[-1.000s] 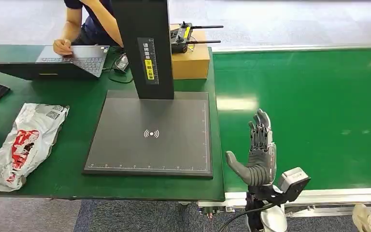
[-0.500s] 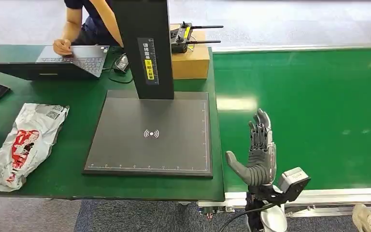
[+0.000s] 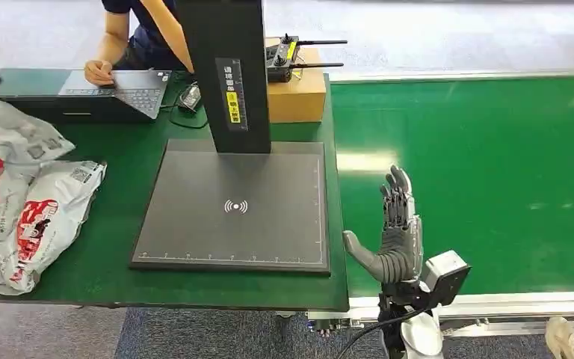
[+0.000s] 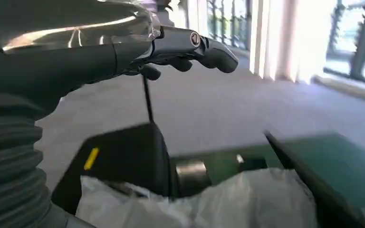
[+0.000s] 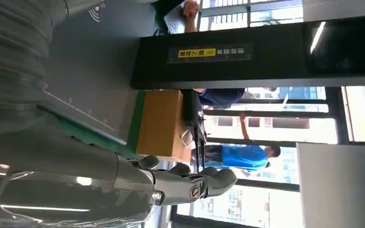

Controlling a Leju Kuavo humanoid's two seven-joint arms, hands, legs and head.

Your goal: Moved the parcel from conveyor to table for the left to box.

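Head view: the right robot hand (image 3: 397,232) stands upright at lower centre of the frame, fingers spread wide and holding nothing, over the near edge of the green conveyor (image 3: 478,172). At the left edge, one white-and-red parcel lies on the green table (image 3: 112,262), with another held above it, beside a dark scanner platform (image 3: 232,206). In the left wrist view the left robot hand (image 4: 180,47) has its fingers extended above a white parcel, holding it.
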